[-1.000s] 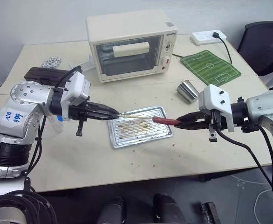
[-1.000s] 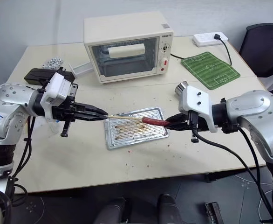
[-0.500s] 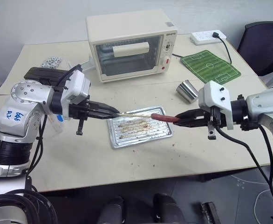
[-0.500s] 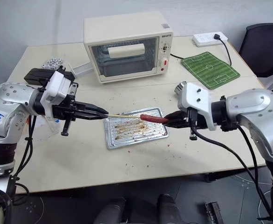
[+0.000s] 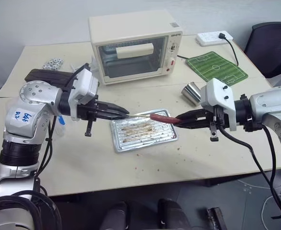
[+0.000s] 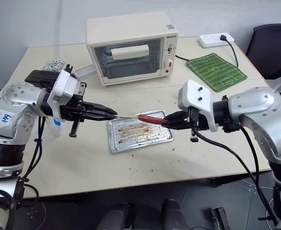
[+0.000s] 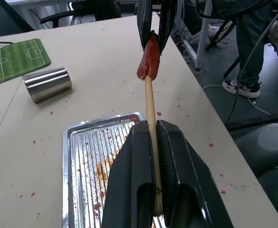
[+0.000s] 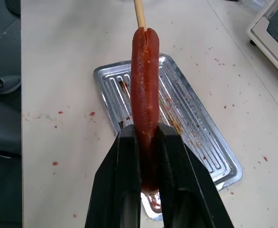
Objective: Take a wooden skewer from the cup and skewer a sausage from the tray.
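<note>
My left gripper (image 5: 126,114) is shut on the wooden skewer (image 5: 139,115), which it holds level and pointing toward the right arm. Opposite it, my right gripper (image 5: 179,117) is shut on one end of the red sausage (image 5: 162,118) and holds it above the tray (image 5: 145,138). In the left wrist view the skewer (image 7: 150,109) runs from my fingers to the sausage (image 7: 148,57) and enters its near end. The right wrist view shows the sausage (image 8: 144,85) between my fingers, with the skewer (image 8: 139,12) meeting its far tip. The steel cup (image 5: 193,92) lies on its side behind the right hand.
A cream toaster oven (image 5: 135,45) stands at the back of the table. A green football-pitch mat (image 5: 216,68) and a white power strip (image 5: 215,37) lie at the back right. A dark flat object (image 5: 47,75) sits at the left. An office chair (image 5: 272,45) stands beyond the right edge.
Both grippers have drawn slightly closer together and a little higher. The sausage's free end, already at the skewer's tip before, now sits further onto it.
</note>
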Tool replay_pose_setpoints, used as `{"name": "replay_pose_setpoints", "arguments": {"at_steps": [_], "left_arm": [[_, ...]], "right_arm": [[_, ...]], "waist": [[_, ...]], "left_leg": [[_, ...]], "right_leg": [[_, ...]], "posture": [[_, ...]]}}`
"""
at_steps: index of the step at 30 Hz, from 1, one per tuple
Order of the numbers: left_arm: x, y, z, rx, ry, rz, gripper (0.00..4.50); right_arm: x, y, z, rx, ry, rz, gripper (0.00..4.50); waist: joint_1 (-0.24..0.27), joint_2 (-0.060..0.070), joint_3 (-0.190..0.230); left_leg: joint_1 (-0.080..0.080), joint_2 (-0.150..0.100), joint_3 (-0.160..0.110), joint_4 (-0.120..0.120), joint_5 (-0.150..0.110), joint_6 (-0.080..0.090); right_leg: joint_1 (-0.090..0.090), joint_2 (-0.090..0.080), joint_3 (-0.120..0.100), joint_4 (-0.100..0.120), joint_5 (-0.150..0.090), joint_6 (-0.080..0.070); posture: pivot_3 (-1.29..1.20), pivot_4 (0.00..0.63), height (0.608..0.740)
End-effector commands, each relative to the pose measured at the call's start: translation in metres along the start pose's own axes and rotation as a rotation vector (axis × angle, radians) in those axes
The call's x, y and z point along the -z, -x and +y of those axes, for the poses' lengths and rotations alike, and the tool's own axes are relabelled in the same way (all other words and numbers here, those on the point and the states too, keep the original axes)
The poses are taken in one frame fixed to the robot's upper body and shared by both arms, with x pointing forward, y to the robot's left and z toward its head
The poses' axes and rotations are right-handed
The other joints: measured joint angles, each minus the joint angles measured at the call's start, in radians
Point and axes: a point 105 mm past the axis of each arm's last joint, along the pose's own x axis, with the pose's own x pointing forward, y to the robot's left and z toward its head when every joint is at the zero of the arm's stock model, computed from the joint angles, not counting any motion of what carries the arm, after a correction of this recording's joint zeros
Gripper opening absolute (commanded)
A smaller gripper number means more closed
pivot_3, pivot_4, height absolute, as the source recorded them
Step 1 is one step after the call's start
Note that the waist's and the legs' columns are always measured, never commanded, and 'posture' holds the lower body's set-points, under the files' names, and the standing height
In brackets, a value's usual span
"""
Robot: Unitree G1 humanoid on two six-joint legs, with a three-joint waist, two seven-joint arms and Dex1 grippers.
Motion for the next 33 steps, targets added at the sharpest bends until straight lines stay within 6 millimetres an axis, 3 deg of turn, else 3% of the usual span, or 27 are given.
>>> {"name": "replay_pose_setpoints", "arguments": {"at_steps": [1, 14, 21, 25, 30, 33], "left_arm": [[-0.006, -0.011, -0.006, 0.056, -0.04, -0.008, 0.0], [-0.001, -0.017, -0.011, 0.093, -0.037, -0.012, 0.0], [0.005, -0.007, -0.011, 0.016, -0.009, -0.001, 0.0], [0.009, 0.004, -0.014, -0.083, 0.012, 0.011, 0.0], [0.013, 0.033, -0.019, -0.343, 0.052, 0.039, 0.0], [0.02, 0.061, -0.019, -0.638, 0.083, 0.084, 0.0]], "right_arm": [[-0.02, -0.007, 0.012, -0.069, 0.104, -0.052, 0.18], [-0.025, -0.011, 0.018, -0.117, 0.131, -0.059, 0.18], [-0.019, -0.007, 0.005, -0.049, 0.097, -0.037, 2.44], [-0.019, -0.002, -0.008, 0.023, 0.103, -0.038, 3.5], [-0.027, 0.009, -0.029, 0.122, 0.06, -0.087, 3.5], [-0.034, 0.017, -0.038, 0.174, 0.004, -0.144, 3.5]], "waist": [[0.0, 0.0, 0.0], [0.001, 0.0, 0.0], [-0.001, 0.0, 0.0], [-0.001, 0.0, 0.0], [-0.001, 0.0, 0.0], [-0.001, 0.0, 0.0]], "left_leg": [[0.0, 0.0, 0.0, 0.0, 0.0, 0.0], [0.0, 0.0, 0.0, 0.0, 0.0, 0.0], [0.0, 0.0, 0.0, 0.0, 0.0, 0.0], [0.0, 0.0, 0.0, 0.0, 0.0, 0.0], [0.0, 0.001, 0.0, -0.001, 0.0, 0.0], [0.0, 0.001, 0.0, -0.001, 0.0, 0.0]], "right_leg": [[0.0, 0.0, 0.0, 0.0, 0.0, 0.0], [0.0, 0.0, 0.0, 0.0, 0.0, 0.0], [0.0, 0.0, 0.0, 0.0, 0.0, 0.0], [0.0, 0.0, 0.001, 0.0, 0.0, 0.0], [-0.001, -0.001, 0.002, 0.0, 0.0, 0.0], [-0.001, -0.003, 0.002, -0.001, 0.0, 0.0]], "posture": [[0.0, 0.15, 0.74], [0.0, 0.15, 0.74], [0.0, 0.15, 0.74], [0.0, 0.15, 0.74], [0.0, 0.15, 0.74], [0.0, 0.15, 0.74]]}}
